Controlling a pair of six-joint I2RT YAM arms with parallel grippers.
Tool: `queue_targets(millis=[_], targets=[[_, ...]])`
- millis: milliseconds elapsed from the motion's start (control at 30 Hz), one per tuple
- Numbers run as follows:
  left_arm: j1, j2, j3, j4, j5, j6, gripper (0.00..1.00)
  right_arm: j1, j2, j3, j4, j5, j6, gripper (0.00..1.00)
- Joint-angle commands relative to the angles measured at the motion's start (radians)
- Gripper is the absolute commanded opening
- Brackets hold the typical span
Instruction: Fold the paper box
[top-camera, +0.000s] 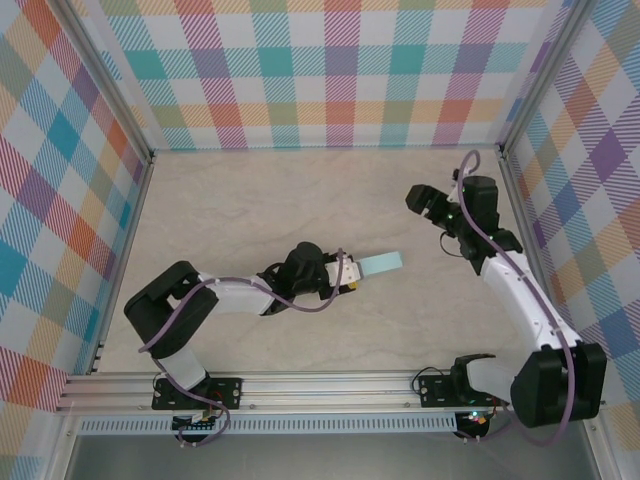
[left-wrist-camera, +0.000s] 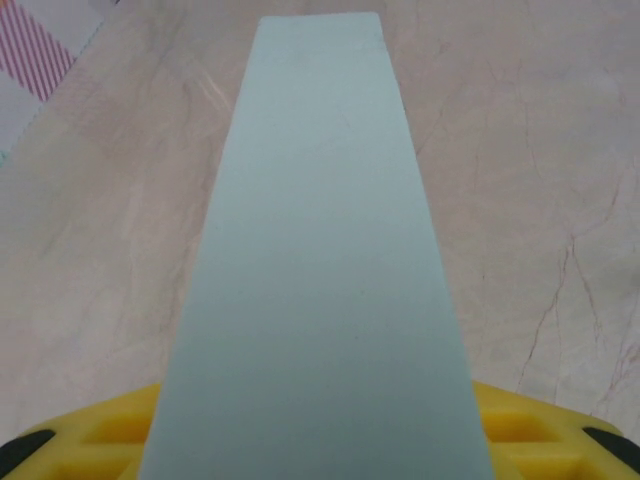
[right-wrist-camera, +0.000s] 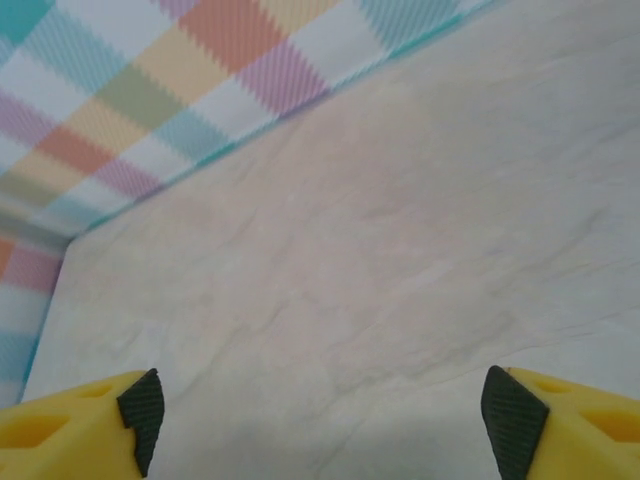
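Your left tool (top-camera: 349, 281) is clamped on the paper box (top-camera: 384, 265), gripping it at the near end. In the left wrist view the box runs straight out ahead of the tool as a long, flat, pale mint slab, plain all over. The yellow fingers (left-wrist-camera: 530, 430) peek out on both sides of it right at the bottom. The far end of the box sticks out well past the fingertips, over the marbled beige desk (top-camera: 250, 200). Honestly can't tell if that end touches the desk or floats just above it.

Your right tool (right-wrist-camera: 325, 420) is released, with the jaws spread wide and nothing between them but bare desk. The black pads (right-wrist-camera: 140, 415) on its yellow fingertips sit way out at either side of the right wrist view. Ahead of that tool the desk runs up to the plaid wall (right-wrist-camera: 150, 90). From the top camera the right tool is well apart from the box, off beyond the box's free end and over toward the right-hand wall.
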Motion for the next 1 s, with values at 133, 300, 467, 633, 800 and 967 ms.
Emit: queue_targets(millis=[133,300,467,633,800,967], targets=[[-0.013,-0.034,0.036,-0.263,-0.203,0.505,0.52,-0.003,0.08,0.087,-0.24,0.203,0.069,0.94],[-0.013,0.01,0.047,-0.227,-0.285,0.562,0.93,-0.003,0.142,0.098,-0.245,0.143,0.094,0.95],[0.004,-0.075,-0.004,-0.204,-0.23,0.477,1.0,-0.003,0.15,0.085,-0.253,0.184,0.082,0.95],[0.075,-0.237,0.011,-0.465,-0.007,0.366,1.0,-0.003,0.063,-0.014,-0.168,0.303,-0.044,1.0],[0.122,-0.352,0.012,-0.514,0.009,0.229,1.0,-0.002,-0.105,-0.195,0.051,0.504,-0.283,1.0],[0.309,-0.444,0.025,-0.421,0.005,-0.134,1.0,0.0,-0.212,-0.393,0.319,0.442,-0.48,1.0]])
